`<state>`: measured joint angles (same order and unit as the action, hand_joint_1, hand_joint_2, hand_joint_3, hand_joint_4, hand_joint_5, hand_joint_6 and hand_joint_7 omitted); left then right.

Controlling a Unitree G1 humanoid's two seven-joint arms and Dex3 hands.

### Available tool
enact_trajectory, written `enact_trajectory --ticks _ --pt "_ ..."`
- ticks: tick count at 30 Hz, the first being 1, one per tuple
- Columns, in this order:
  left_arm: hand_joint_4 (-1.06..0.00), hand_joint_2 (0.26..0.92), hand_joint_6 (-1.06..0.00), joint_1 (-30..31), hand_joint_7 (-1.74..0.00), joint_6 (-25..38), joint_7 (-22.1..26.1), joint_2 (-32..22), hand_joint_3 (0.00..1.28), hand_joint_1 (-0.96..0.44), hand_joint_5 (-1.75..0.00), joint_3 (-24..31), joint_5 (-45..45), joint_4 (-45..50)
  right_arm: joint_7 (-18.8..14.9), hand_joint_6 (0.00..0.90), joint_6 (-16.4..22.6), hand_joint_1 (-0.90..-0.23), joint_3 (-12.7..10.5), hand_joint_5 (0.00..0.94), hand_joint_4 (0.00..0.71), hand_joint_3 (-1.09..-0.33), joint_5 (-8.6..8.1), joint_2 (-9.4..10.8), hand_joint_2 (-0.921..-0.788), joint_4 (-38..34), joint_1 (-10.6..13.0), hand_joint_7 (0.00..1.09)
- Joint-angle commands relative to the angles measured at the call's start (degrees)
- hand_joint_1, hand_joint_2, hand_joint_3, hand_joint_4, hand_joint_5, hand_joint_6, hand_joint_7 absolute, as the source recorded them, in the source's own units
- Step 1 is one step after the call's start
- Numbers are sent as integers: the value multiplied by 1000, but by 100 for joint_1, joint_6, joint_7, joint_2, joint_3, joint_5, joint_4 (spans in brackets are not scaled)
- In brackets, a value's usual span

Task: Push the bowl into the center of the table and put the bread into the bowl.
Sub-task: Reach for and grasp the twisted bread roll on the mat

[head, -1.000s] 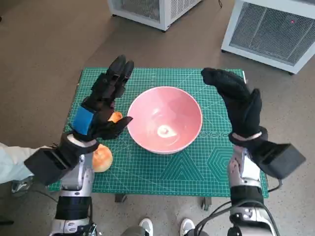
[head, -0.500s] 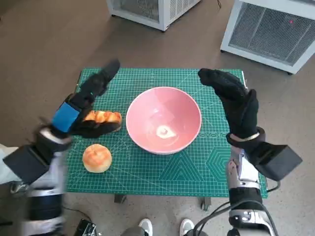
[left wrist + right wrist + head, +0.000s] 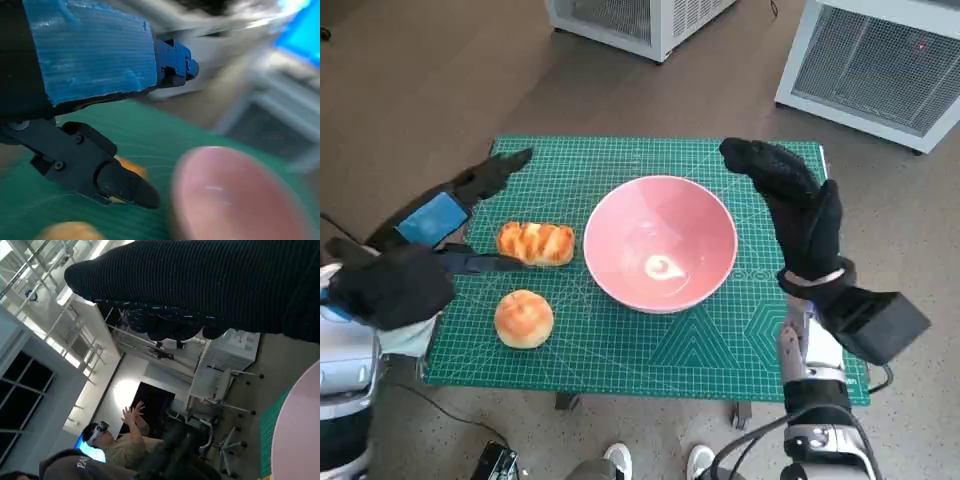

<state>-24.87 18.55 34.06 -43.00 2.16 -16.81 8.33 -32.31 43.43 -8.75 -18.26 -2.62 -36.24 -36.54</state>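
A pink bowl (image 3: 660, 242) stands near the middle of the green cutting mat (image 3: 650, 345); its blurred rim also shows in the left wrist view (image 3: 240, 195) and the right wrist view (image 3: 300, 440). A long braided bread (image 3: 536, 243) lies left of the bowl, and a round bun (image 3: 524, 318) sits in front of it. My left hand (image 3: 445, 215) hovers open over the mat's left edge, fingers spread, holding nothing. My right hand (image 3: 792, 208) stands open and upright just right of the bowl, not touching it.
White grilled cabinets (image 3: 875, 55) stand on the floor beyond the table. A person's shoes (image 3: 655, 462) show at the near table edge. In the right wrist view a person (image 3: 115, 440) sits in the background with raised hands.
My left hand has swung away from the bowl out to the left edge, uncovering the braided bread and the bun. The right hand has stayed beside the bowl.
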Motion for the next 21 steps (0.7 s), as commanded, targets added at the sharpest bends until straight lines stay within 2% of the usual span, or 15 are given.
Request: enact_trajectory --ticks 1,10,21 --pt "-40 728 -233 -238 -25 376 90 -91 9 28 -8 -390 -344 101 40 74 -9 -780 4 0 253 -772 -9 55 -921 -97 103 550" --pt "-85 743 -244 -616 -13 427 76 19 14 124 -11 -930 -608 -576 24 71 18 -781 -22 0 253 -772 -30 84 -921 -161 104 555" --pt "-137 744 -263 -1171 -10 337 -45 228 13 123 -15 -1663 -1201 -1631 -2 63 16 -783 -61 0 251 -775 -94 88 -921 -241 97 557"
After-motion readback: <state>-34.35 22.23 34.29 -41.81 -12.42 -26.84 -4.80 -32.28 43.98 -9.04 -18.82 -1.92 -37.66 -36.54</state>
